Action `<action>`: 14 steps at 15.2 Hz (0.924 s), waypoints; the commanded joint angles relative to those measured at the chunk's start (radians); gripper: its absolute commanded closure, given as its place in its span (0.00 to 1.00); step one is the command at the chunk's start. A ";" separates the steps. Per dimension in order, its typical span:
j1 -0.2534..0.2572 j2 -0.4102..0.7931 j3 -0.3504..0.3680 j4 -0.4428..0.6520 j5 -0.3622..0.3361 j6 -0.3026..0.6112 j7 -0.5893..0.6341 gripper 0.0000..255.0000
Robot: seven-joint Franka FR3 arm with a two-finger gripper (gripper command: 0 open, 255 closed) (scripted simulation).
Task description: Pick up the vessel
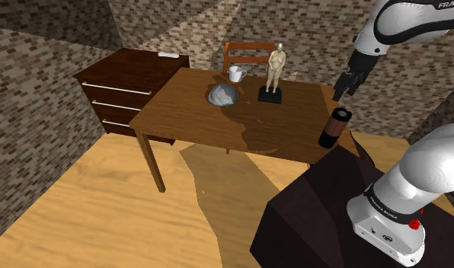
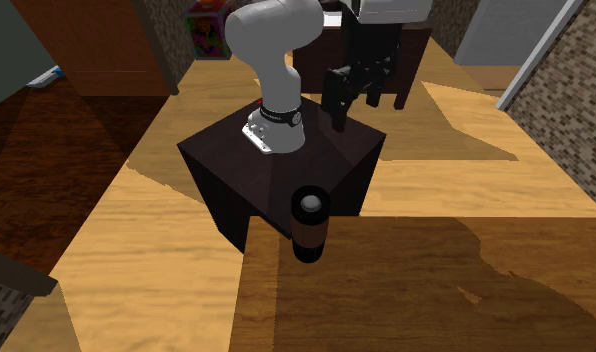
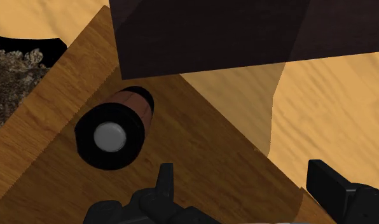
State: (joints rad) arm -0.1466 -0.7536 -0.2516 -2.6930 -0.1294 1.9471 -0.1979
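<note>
A brown vessel (image 1: 334,127) with black ends stands up at the table's (image 1: 187,114) corner beside the dark stand (image 1: 309,221). The black gripper (image 1: 341,93) hangs above it, not touching. Near the far edge sit a white cup (image 1: 236,74), a grey lump (image 1: 222,94) and a little statue (image 1: 273,70).

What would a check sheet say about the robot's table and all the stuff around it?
Surface: wooden table, brown top, partly shaded.
Job's things: brown vessel with black ends, upright at the table corner by the stand.
Clutter: white mug, grey lump, figurine on a black base, all far from the vessel.
Grippers: gripper open, higher than the vessel, not touching it.
Cables: nothing seen.
Surroundings: dark dresser, chair, brick walls, wooden floor.
</note>
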 commanded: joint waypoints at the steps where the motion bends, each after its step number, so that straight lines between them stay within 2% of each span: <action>1: -0.023 0.021 -0.034 -0.027 -0.033 0.050 -0.035 0.00; 6: -0.073 0.125 -0.131 -0.068 -0.110 0.200 -0.123 0.00; 11: -0.106 0.276 -0.236 -0.072 -0.165 0.365 -0.215 0.00; 14: -0.104 0.304 -0.246 -0.084 -0.166 0.405 -0.219 0.00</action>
State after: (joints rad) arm -0.2497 -0.4600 -0.4925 -2.7723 -0.2931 2.3358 -0.4134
